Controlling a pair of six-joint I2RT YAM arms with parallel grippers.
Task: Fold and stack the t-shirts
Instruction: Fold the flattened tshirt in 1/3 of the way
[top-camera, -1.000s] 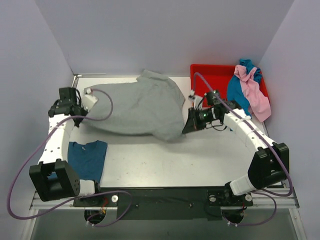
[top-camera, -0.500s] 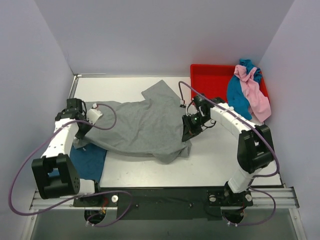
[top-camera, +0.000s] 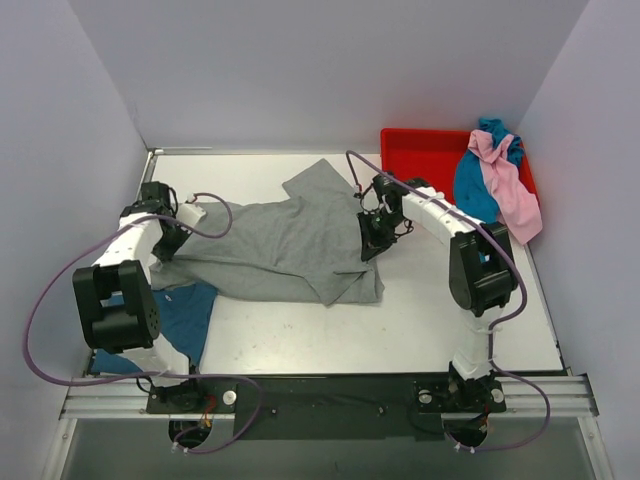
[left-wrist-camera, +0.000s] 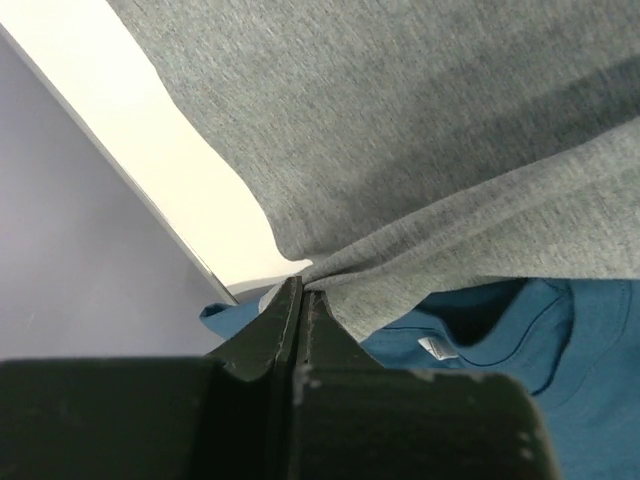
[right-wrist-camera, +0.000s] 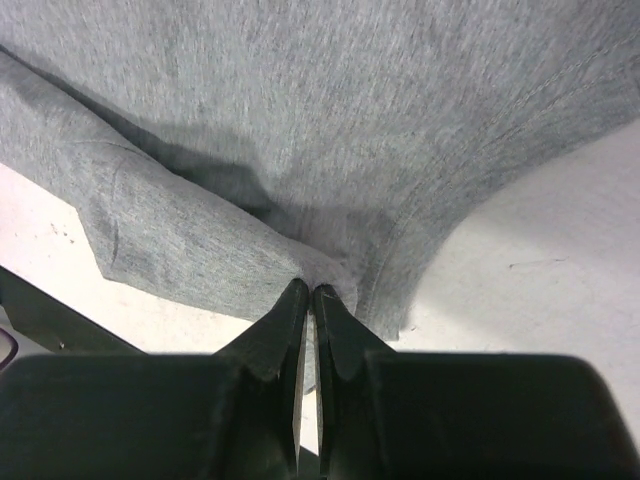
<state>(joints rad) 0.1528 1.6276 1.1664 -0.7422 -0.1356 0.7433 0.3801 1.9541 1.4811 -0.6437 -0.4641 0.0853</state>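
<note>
The grey t-shirt (top-camera: 270, 245) lies spread across the middle of the table, one sleeve pointing to the back. My left gripper (top-camera: 172, 243) is shut on its left edge; the left wrist view shows the jaws (left-wrist-camera: 300, 288) pinching a bunched fold of the grey cloth (left-wrist-camera: 420, 130). My right gripper (top-camera: 368, 243) is shut on its right edge; the right wrist view shows the jaws (right-wrist-camera: 310, 292) closed on a fold of the grey shirt (right-wrist-camera: 330, 120). The darker blue t-shirt (top-camera: 180, 312) lies folded at the front left, partly under the grey one, and also shows in the left wrist view (left-wrist-camera: 520, 380). The teal-blue t-shirt (top-camera: 473, 192) and pink t-shirt (top-camera: 512, 190) hang over the bin.
The red plastic bin (top-camera: 425, 160) stands at the back right. Grey walls enclose the table on the left, back and right. The white table (top-camera: 440, 310) shows bare at the front right. The rail with the arm bases (top-camera: 330, 395) runs along the near edge.
The grey shirt, held up and billowing a second ago, has come down and now lies flatter and wider on the table. Both grippers have kept hold of it and moved down.
</note>
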